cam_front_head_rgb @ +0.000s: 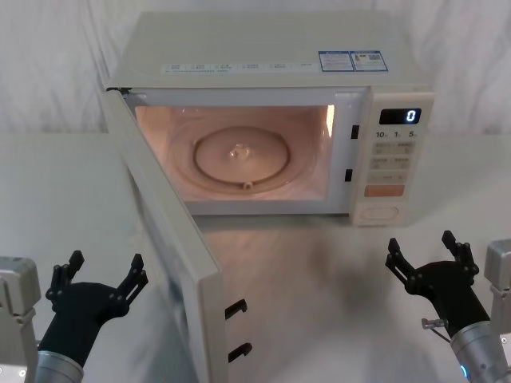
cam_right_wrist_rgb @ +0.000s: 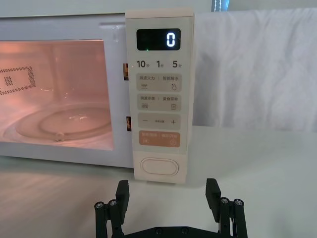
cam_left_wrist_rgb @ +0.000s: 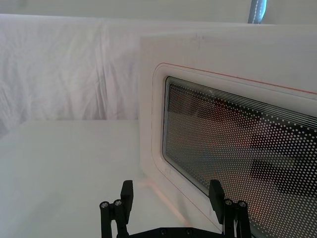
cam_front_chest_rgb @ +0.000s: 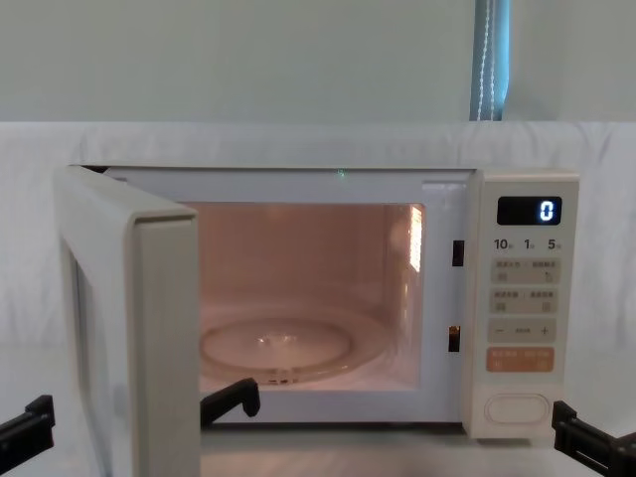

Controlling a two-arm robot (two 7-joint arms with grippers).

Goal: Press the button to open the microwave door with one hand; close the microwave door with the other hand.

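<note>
Nearest the robot, the left gripper (cam_front_head_rgb: 102, 270) hung low over the table (cam_front_head_rgb: 335, 271) on its own side, jaws spread and pinching nothing, just outside the open door (cam_front_head_rgb: 172, 239); the left wrist view looked past those fingertips (cam_left_wrist_rgb: 127, 191) at the outer face of the door and its dotted window (cam_left_wrist_rgb: 237, 144), close ahead but not touching. The right gripper (cam_front_head_rgb: 425, 249) sat level with it on the other side, jaws likewise spread and empty, pulled back from the microwave (cam_front_head_rgb: 263, 68) with bare table between. Its wrist view faced the key panel squarely, the button (cam_right_wrist_rgb: 159, 166) at the panel's foot straight ahead and apart from the gripper. Farther in, the door stood swung wide on its left hinge, its free edge with two black latch hooks (cam_front_head_rgb: 236, 329) pointing toward the robot, and the cavity was lit, the glass turntable (cam_front_head_rgb: 239, 155) bare. Farthest, the display (cam_front_head_rgb: 400, 116) read 0. Judged from this, the first half was done: the door was open and the right gripper was clear of the button. What was left was the closing, which looked to fall to the left gripper, already set beside the door's outer face; it would have to push that face round until the hooks met the slots by the panel
</note>
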